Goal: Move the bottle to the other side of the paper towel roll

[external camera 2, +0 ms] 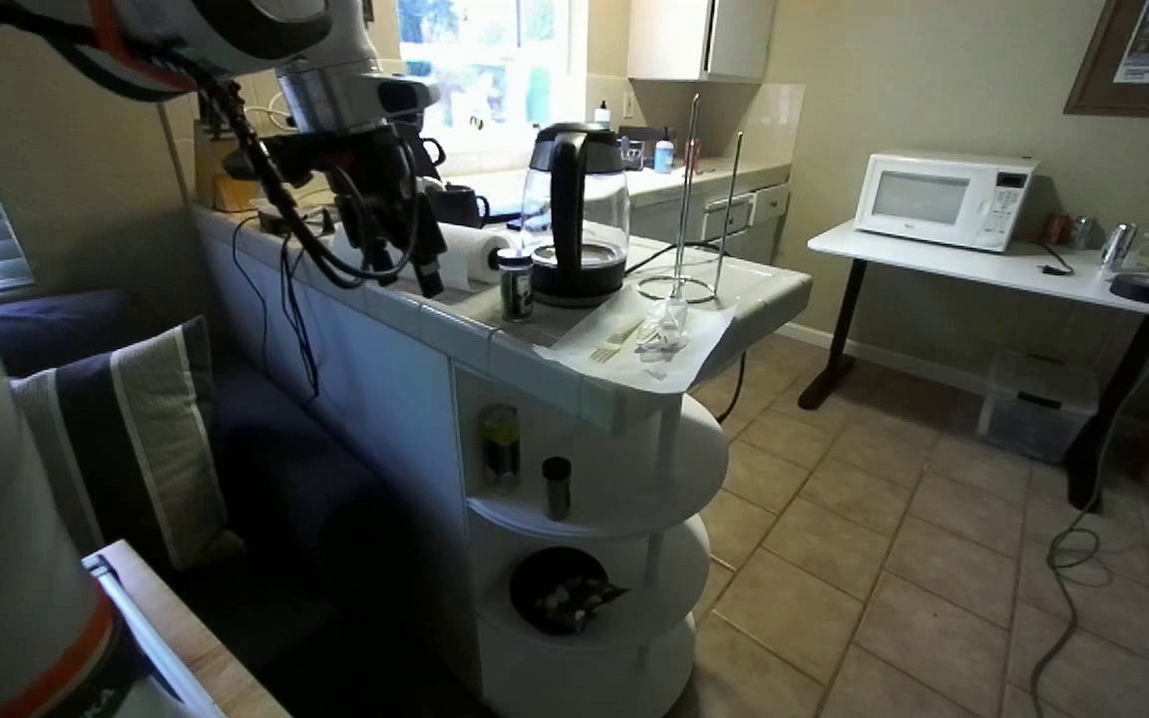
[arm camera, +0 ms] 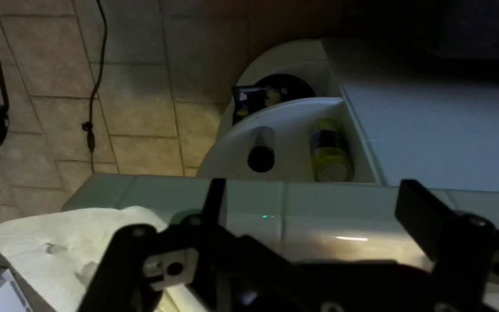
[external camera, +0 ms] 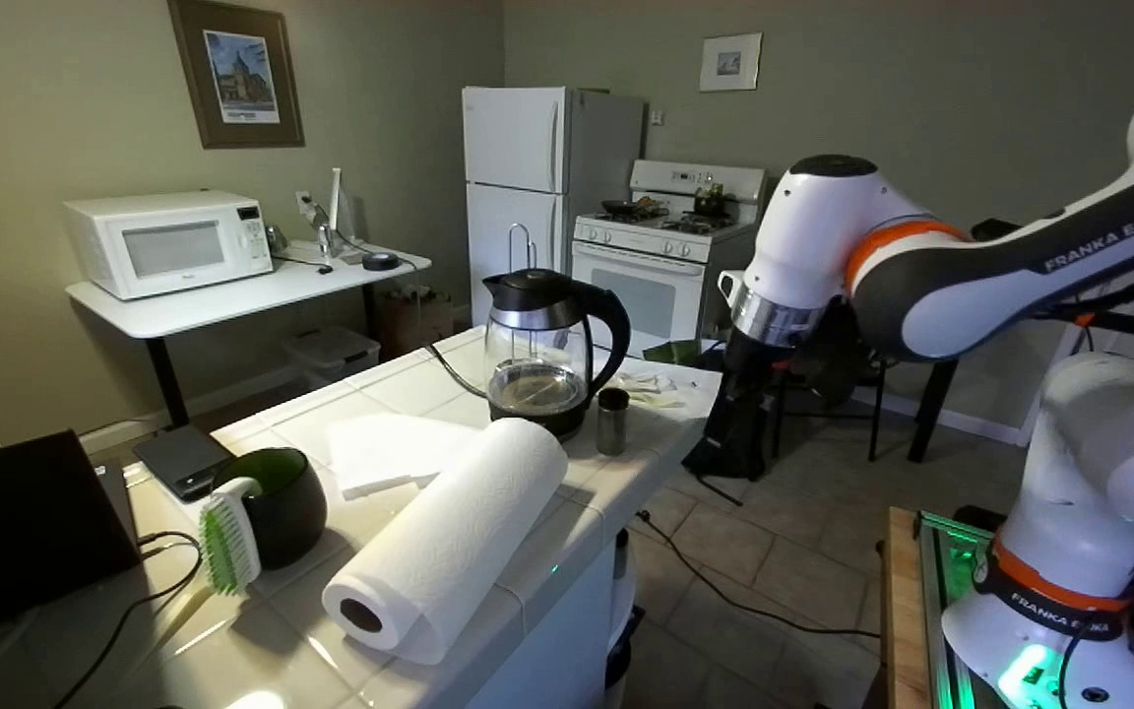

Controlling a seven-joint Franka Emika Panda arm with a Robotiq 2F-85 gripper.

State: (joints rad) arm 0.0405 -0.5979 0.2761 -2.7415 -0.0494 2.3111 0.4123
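White, the paper towel roll [external camera: 459, 537] lies well off from the claw [arm camera: 312, 193], which is spread and empty; nearer the claw, yet apart, stands the dark-capped bottle [external camera: 612, 425], likely light, stiff and slippery, best pinched mid-body.

A glass kettle [external camera: 538, 359] stands on the counter [external camera: 380, 384]. In an exterior view, left of the kettle and nearer are a dark green vessel [external camera: 293, 522] and a brush [external camera: 228, 544]; behind it, a refrigerator [external camera: 513, 197] and a stove [external camera: 656, 276]; far to its left, a microwave [external camera: 178, 246].
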